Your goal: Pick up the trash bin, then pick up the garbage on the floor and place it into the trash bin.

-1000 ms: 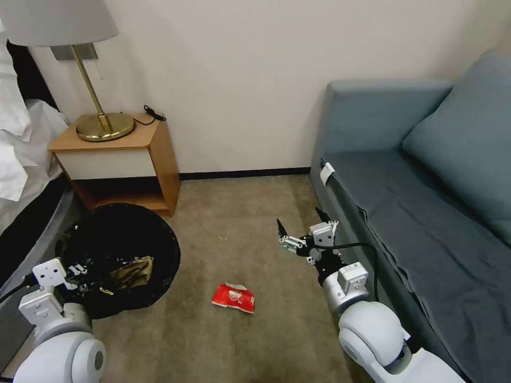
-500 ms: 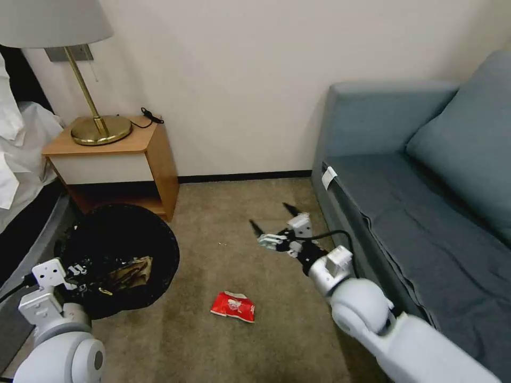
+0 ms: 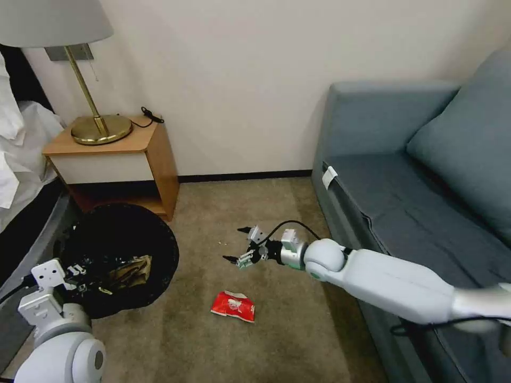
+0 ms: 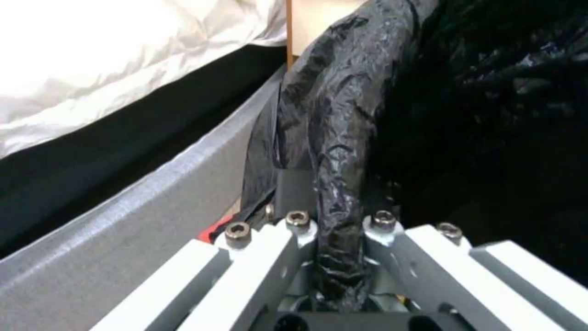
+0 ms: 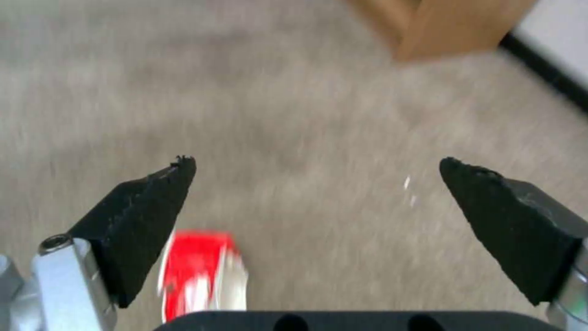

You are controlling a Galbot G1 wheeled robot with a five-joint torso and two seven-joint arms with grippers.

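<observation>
The trash bin point(image 3: 120, 250), lined with a crinkled black bag, hangs at the lower left with brown and gold litter inside. My left gripper point(image 3: 72, 276) is shut on its bag-covered rim point(image 4: 340, 193). One piece of garbage, a red snack packet point(image 3: 233, 307), lies flat on the carpet. My right gripper point(image 3: 237, 244) is stretched out low over the carpet, open and empty, just beyond the packet. In the right wrist view the red packet point(image 5: 199, 276) sits close to one black fingertip point(image 5: 144, 216) of the wide-open right gripper point(image 5: 315, 165).
A wooden nightstand point(image 3: 120, 159) with a brass lamp point(image 3: 101, 127) stands behind the bin. A bed point(image 3: 21, 175) lies at the far left. A blue-grey sofa point(image 3: 420, 186) runs along the right. Beige carpet point(image 3: 223, 346) lies open around the packet.
My right arm has swung left and reached forward and down toward the carpet, its open gripper now close above the red packet. The left gripper and bin have stayed put.
</observation>
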